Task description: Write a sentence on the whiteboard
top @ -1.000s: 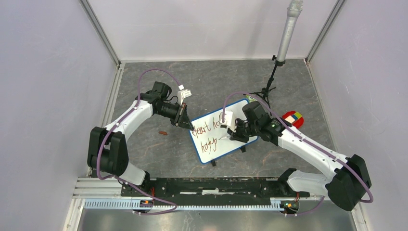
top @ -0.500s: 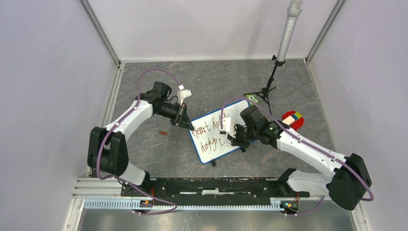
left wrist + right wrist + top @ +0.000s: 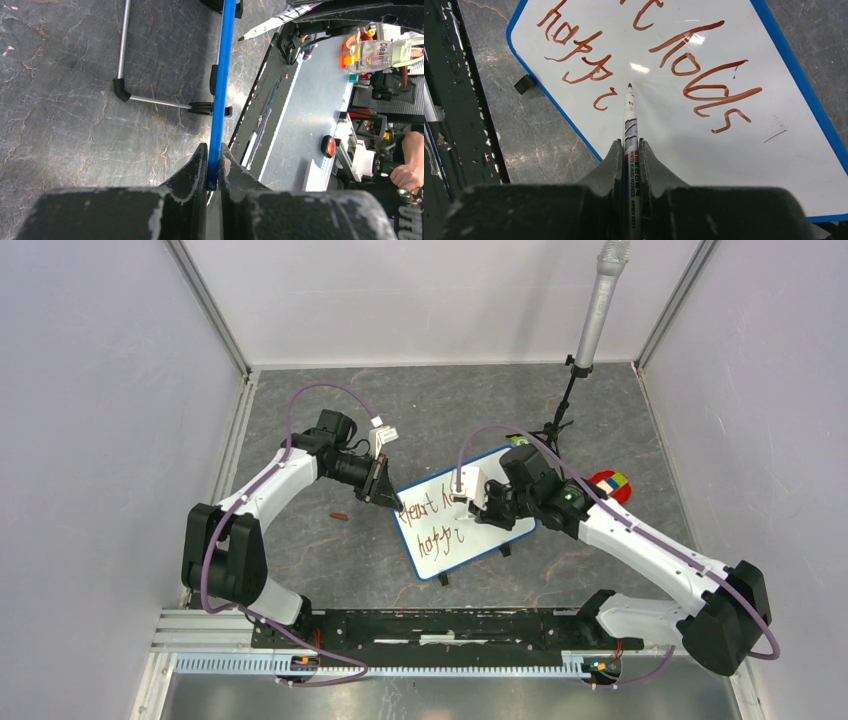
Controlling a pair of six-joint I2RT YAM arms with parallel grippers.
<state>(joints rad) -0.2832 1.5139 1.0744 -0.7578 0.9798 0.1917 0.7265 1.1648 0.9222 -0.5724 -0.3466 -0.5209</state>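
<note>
Clamping the blue-framed glossy whiteboard (image 3: pixel 220 75) with the left gripper (image 3: pixel 214 152) to steady it; pinching a slim white marker (image 3: pixel 630 117) in the right gripper (image 3: pixel 627 146), aiming beside the reddish-brown sentence (image 3: pixel 696 75).

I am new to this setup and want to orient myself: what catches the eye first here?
The whiteboard in the middle of the table, with a reddish-brown sentence across it. The right gripper holds a marker, tip pointing near the last stroke of the lower line. The left gripper pinches the board's blue edge.
</note>
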